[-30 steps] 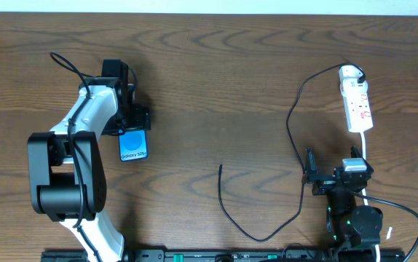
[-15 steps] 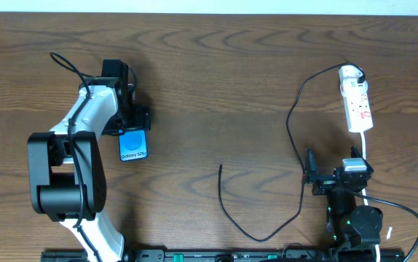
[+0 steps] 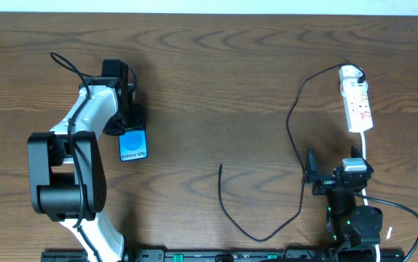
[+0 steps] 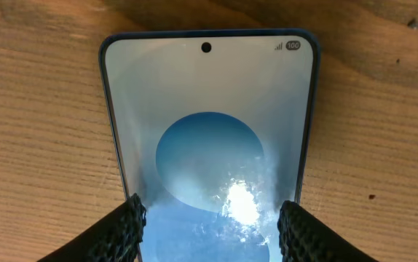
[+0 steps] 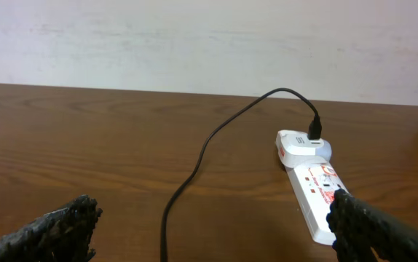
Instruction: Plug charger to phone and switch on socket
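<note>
Phone [image 4: 209,109] grab is the step in hand here, I reckon. It's lying flat on the left side of the table [image 3: 216,73], screen up. The left gripper [image 4: 210,218] sits astride its two long sides. The fingers [image 4: 125,229] look to be right on the edges, but I can't tell whether they've actually got a firm pinch or are just resting there.

My tips:
- Squeeze on the side rails only and keep both sides even, so the phone doesn't twist or skate on the wood.
- The camera-hole end points away from the gripper, so my guess is the port end is the one sticking out in view toward the front of the table. Leave that end reachable, or the plug won't have a way in.
- The charger [image 3: 227,204] has its loose tip around the middle of the table, well apart from the phone. So the phone probably has to come over that way, held level.

The right gripper [image 5: 213,233] is spread wide with nothing in it, near the socket [image 3: 357,105]. The socket is over on the right with the cable already stuck in its far end.
</note>
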{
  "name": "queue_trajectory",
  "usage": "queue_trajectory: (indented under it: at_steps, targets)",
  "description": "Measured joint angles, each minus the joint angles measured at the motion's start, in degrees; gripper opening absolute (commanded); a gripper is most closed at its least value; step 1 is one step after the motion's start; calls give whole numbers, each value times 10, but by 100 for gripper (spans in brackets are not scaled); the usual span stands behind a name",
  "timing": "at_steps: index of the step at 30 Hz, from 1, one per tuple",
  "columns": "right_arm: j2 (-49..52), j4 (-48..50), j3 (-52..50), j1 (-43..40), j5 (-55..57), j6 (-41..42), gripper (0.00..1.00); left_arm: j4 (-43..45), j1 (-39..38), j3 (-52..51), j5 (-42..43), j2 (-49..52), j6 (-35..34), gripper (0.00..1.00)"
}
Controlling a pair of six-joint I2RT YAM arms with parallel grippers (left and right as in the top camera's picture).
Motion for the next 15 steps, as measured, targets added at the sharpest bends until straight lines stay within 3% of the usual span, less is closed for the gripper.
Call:
queue_trajectory:
  at_steps: [3, 4, 15]
  targets:
    - [0, 0, 0, 0, 0, 0, 99, 2, 0, 0, 1, 0, -1, 94]
    - [0, 0, 0, 0, 0, 0, 99, 2, 0, 0, 1, 0, 2, 96]
    - [0, 0, 0, 0, 0, 0, 99, 2, 0, 0, 1, 0, -1, 97]
